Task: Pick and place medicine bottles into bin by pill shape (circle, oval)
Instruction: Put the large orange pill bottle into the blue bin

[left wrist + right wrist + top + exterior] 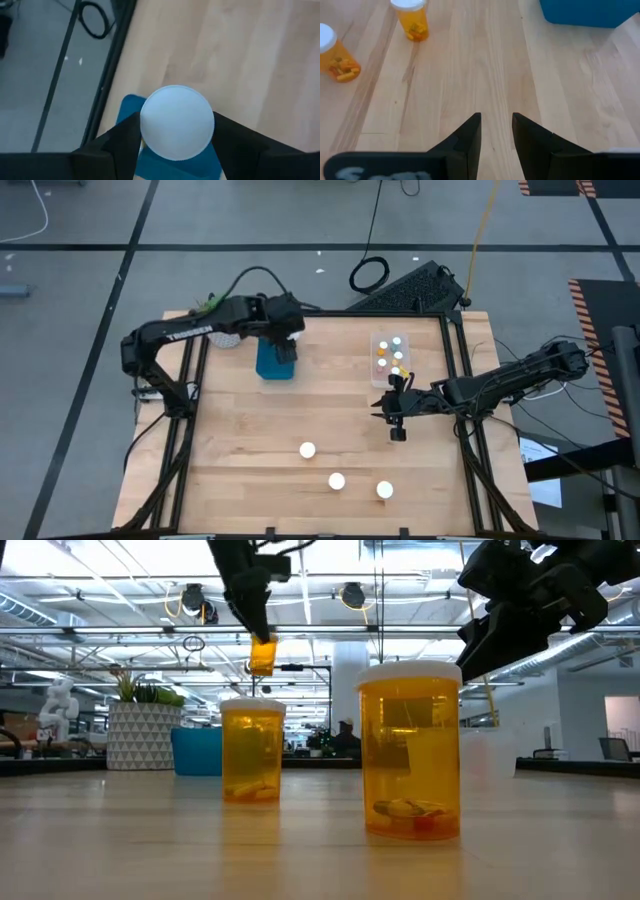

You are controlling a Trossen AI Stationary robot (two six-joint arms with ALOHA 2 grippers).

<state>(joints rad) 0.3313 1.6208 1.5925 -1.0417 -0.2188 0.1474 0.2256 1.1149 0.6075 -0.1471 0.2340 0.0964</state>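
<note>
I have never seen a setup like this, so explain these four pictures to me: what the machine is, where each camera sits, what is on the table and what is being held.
It is a robot with two dark arms at a wooden table.

One camera looks straight down, one sits at table height, and one rides on each wrist.

The left gripper is shut on a white-capped medicine bottle, holding it over a blue bin. The right gripper hangs over the table, fingers a little apart, holding nothing.

Three bottles stand near the front edge. A clear bin on the right side already holds several bottles. A potted plant stands at the back left corner.
</note>
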